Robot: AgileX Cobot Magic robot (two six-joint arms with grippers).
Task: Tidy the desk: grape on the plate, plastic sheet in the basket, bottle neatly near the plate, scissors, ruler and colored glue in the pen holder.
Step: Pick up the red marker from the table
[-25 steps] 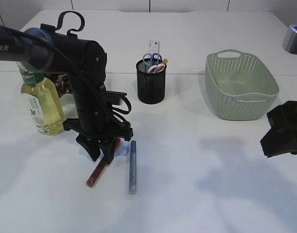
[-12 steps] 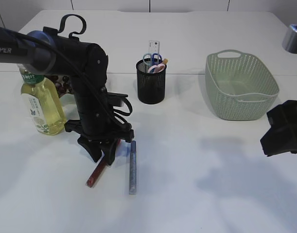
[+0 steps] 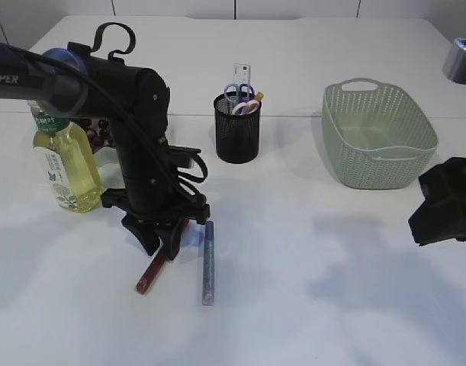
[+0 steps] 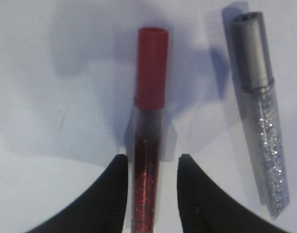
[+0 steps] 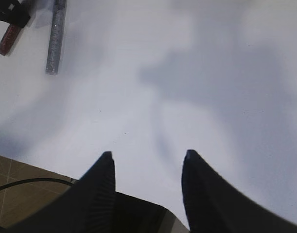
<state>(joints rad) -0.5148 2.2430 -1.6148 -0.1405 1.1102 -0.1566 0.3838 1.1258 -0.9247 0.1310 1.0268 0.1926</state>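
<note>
Red glitter glue tube lies flat on the table between the spread fingers of my left hand, silver tube just beside. I judge I'm at the glue step: next, pinch, lift, carry to the pen holder. Right hand hangs spread, empty.

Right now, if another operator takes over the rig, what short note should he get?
Left gripper: down on the table, jaws either side of the red glue, not clearly closed on it.
Right gripper: open, empty, off to the right.
Silver glue lies beside the red one.
Done: scissors and ruler in the pen holder; bottle beside the grapes.
The basket looks empty; no sheet in view.
Left: both glues into the holder.
</note>
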